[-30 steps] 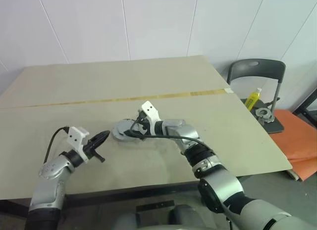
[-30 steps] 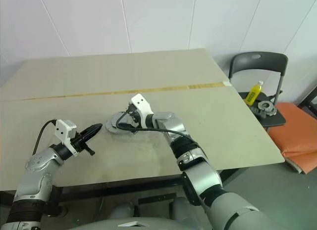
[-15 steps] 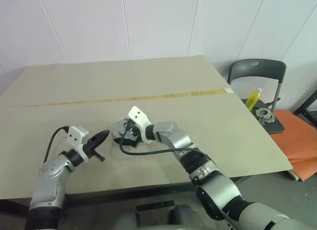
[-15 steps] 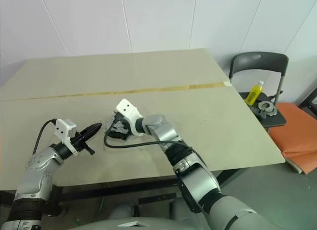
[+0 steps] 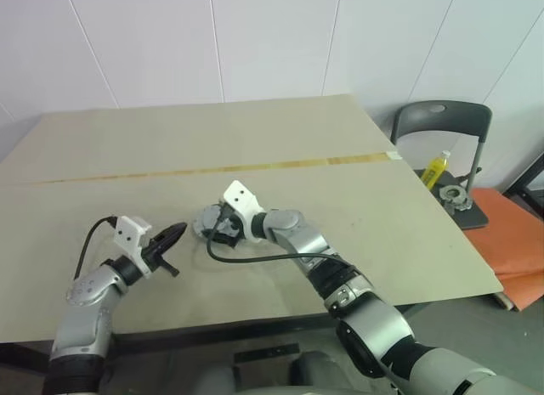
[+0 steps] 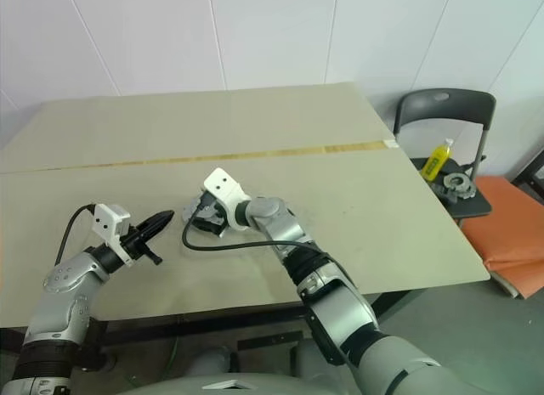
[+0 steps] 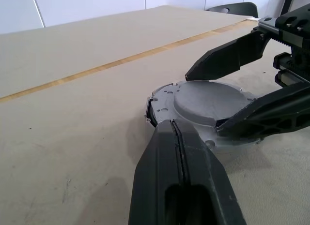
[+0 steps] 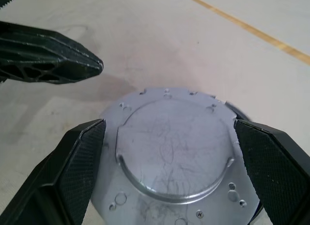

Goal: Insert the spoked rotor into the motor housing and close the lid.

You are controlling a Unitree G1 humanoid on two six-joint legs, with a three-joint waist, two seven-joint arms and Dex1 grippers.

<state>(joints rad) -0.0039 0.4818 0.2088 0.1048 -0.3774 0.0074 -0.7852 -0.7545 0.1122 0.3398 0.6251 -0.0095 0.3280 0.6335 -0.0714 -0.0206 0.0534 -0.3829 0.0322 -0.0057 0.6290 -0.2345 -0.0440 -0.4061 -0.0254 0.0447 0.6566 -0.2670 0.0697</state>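
right pincer (image 8: 169,152) swung left, fingers now straddling the lid (image 8: 177,152).

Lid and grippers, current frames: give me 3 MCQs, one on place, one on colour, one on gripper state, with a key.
1. Where is the lid?
A. On the table, between the right gripper's fingers
B. On the chair
C. Lifted clear of the table

2. What colour is the lid's upward face?
A. Copper-brown
B. Plain silvery grey
C. Yellow

3. How do the grippers stand?
A. Both open
B. Left open, right shut
C. Left shut, right open

Key:
1 A: the right wrist view shows the disc lying flat with the right gripper straddling it, one finger on each side.
2 B: the face is scratched grey metal with small holes near the rim.
3 C: the left gripper has its fingers pressed together beside the lid, while the right one's stand wide apart.
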